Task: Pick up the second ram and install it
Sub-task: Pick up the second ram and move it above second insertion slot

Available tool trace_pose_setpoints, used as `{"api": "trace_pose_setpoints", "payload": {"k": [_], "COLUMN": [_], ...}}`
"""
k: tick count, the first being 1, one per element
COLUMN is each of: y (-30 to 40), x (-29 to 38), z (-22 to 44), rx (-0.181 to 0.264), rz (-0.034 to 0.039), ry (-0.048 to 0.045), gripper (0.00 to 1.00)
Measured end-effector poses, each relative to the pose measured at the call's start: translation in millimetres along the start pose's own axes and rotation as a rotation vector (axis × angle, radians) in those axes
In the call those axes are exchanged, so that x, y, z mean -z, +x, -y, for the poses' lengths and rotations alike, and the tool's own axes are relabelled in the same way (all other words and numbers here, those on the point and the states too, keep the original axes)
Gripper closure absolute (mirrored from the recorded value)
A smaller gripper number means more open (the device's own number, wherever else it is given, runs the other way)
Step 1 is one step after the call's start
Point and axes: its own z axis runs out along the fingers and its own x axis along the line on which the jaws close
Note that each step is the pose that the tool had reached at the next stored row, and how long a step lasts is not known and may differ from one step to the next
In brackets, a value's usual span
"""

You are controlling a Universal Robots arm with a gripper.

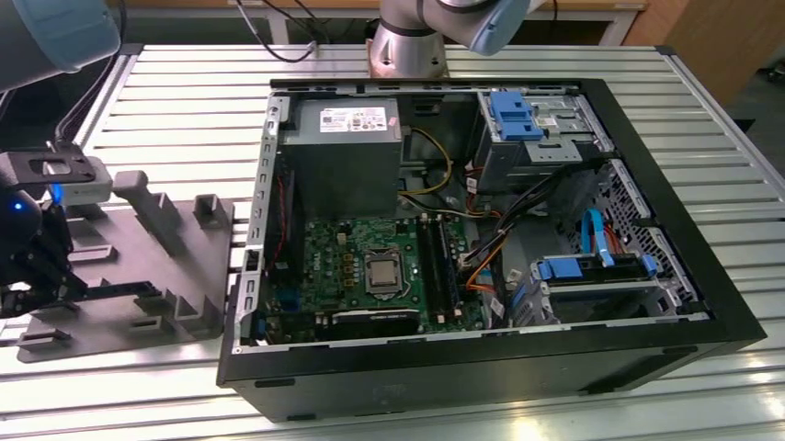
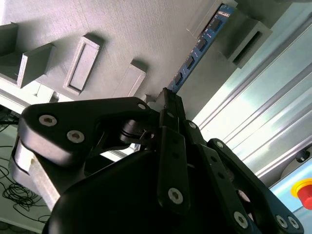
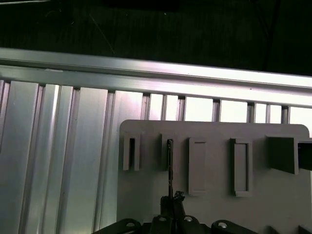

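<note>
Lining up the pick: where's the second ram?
The second ram stands on edge in a slot of the grey tray, at the exterior view's left beside the computer case, with the gripper shut on its near end.

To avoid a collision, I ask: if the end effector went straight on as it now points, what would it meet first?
Probably the memory stick standing in the grey tray; it may already touch it.

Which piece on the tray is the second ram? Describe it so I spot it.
Find the grey moulded tray at the exterior view's left, beside the computer case. The second ram stands on edge in it, one end in the end effector. Unlike the pale posts around it, it is a thin blue strip with dark chips.
</note>
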Motion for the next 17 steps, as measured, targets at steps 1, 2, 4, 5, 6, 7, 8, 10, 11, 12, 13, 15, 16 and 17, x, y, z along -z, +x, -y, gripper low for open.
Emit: {"api": "trace_pose_setpoints", "payload": {"k": [1, 2, 4, 5, 6, 7, 8, 10, 11, 12, 13, 15, 16, 17], "y": [0.0, 0.0, -0.1, -0.1, -0.2, -0.2, -0.2, -0.2, -0.3, -0.3, -0.3, -0.4, -0.4, -0.4], "x": [0.8, 1.6, 3.2, 3.9, 4.7, 5.4, 6.0, 7.4, 8.1, 8.7, 9.4, 10.9, 11.7, 12.3], "z": [-0.1, -0.1, -0.1, -0.2, -0.2, -0.2, -0.3, -0.3, -0.4, -0.4, -0.4, -0.5, -0.5, -0.6], "rx": [0.000, 0.000, 0.000, 0.000, 0.000, 0.000, 0.000, 0.000, 0.000, 0.000, 0.000, 0.000, 0.000, 0.000], "rz": [0.0000, 0.0000, 0.0000, 0.0000, 0.0000, 0.0000, 0.0000, 0.0000, 0.0000, 0.0001, 0.0000, 0.0000, 0.0000, 0.0001], "ry": [0.0000, 0.0000, -0.0001, 0.0000, -0.0001, 0.0000, 0.0000, 0.0000, -0.0001, 0.0001, 0.0000, 0.0000, 0.0000, 0.0001], "gripper": [0.89, 0.89, 0.89, 0.89, 0.89, 0.89, 0.89, 0.89, 0.89, 0.89, 0.89, 0.89, 0.89, 0.89]}}
